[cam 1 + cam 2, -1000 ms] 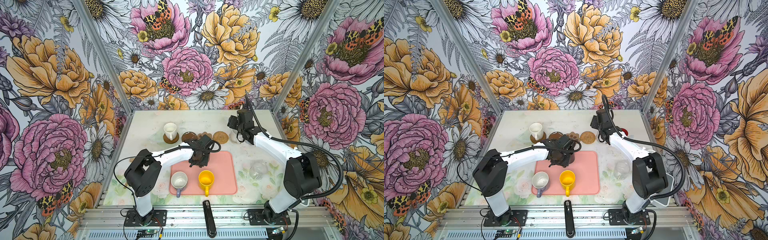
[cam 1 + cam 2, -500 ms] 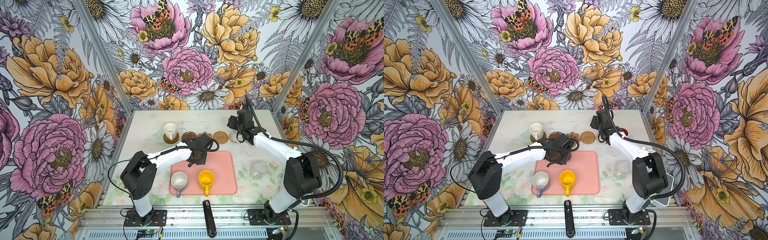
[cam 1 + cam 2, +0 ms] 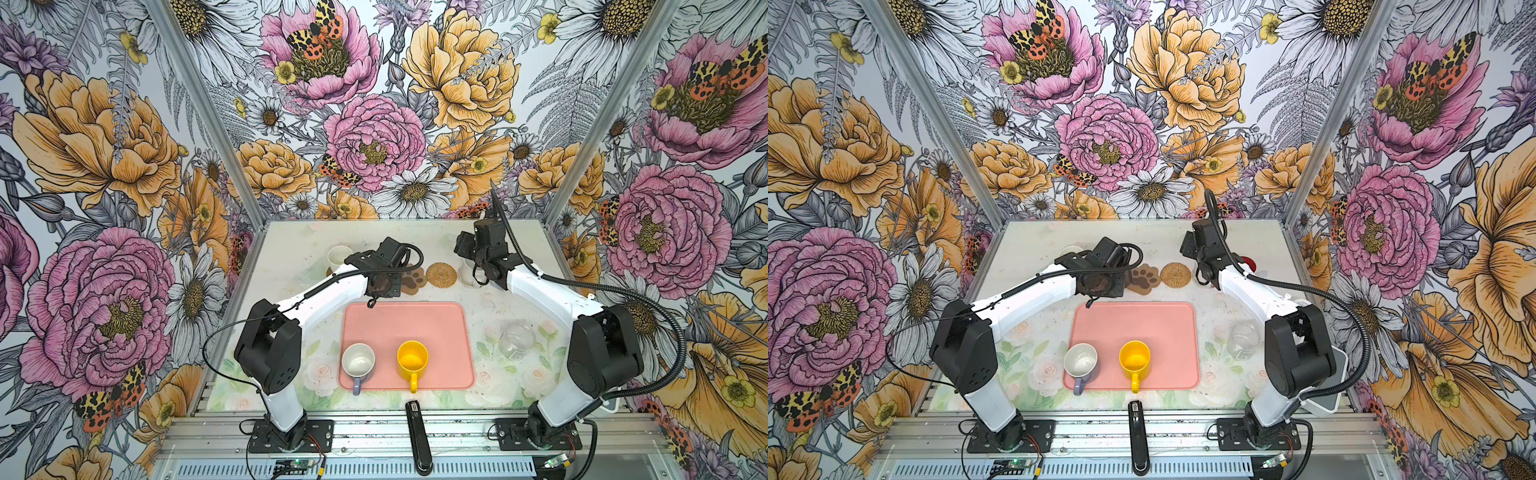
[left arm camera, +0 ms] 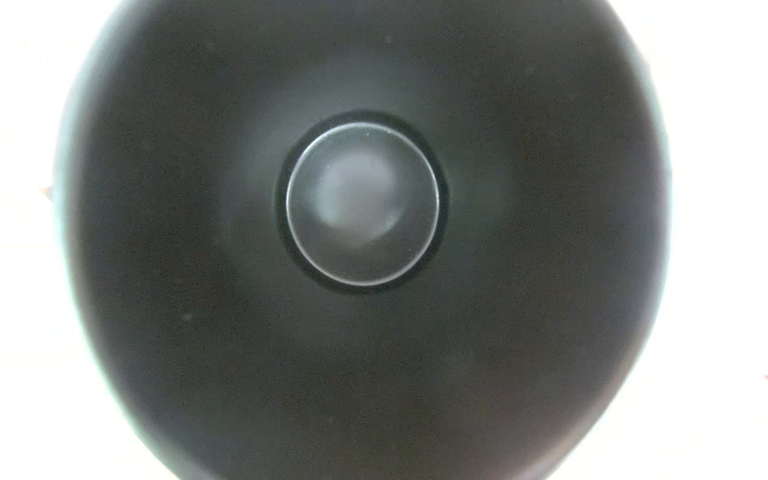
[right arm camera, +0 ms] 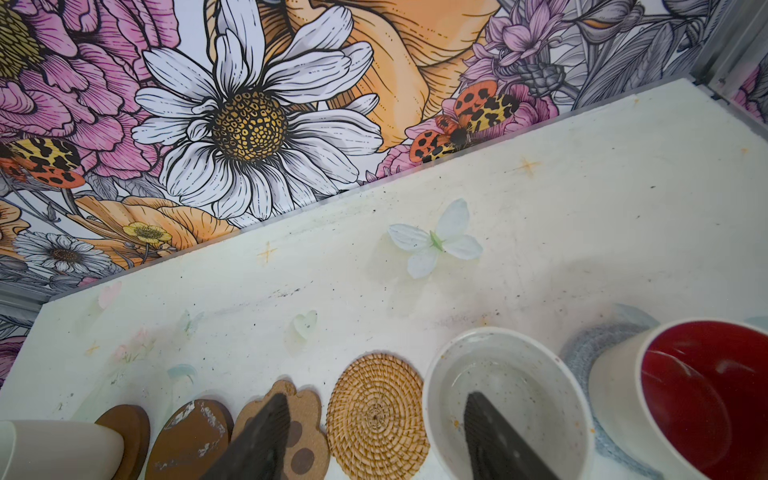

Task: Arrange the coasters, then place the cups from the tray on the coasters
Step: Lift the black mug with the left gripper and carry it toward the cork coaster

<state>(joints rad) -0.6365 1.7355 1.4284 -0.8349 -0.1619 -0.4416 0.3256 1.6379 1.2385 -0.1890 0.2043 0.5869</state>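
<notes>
Left jaws: the left gripper (image 3: 385, 286) is clenched narrow on the black mug (image 3: 378, 283), just past the tray's (image 3: 407, 328) far edge, toward its left-arm corner. The fingers themselves are hidden.
Mug against left jaws: it hangs directly under them with its mouth up to the wrist and its handle pointing back over the tray's far rim. I cannot tell whether its base touches the table.
Right jaws: the right gripper (image 5: 376, 397) is released and spread wide, holding nothing, beyond the tray's far right-arm corner.
Things against right jaws: one jaw is over the paw coaster (image 5: 305, 457). The other is over or into the mouth of the speckled mug (image 5: 511, 374); I cannot tell which. The golden woven coaster (image 5: 376, 415) lies in the gap between them.
On the tray: the lavender mug (image 3: 358, 362) stands at the near left-arm corner, its handle over the near rim. The yellow mug (image 3: 412, 360) is just beside it at mid near edge.
Beside the tray: a glass jar (image 3: 516, 338) stands on the right-arm side.
Left wrist view alone: the black mug's dark inside and round bottom fill it.
Right wrist view alone: it shows the full row beyond the tray's far edge. There the white mug (image 5: 58, 449) stands on a brown disc (image 5: 129, 428), the second brown disc (image 5: 187, 440) is bare, and the red-lined mug (image 5: 685, 395) stands on the pale blue woven coaster (image 5: 582, 357). In both top views the arms cover much of this row.
Top views alone: they show the tray and its two mugs.
</notes>
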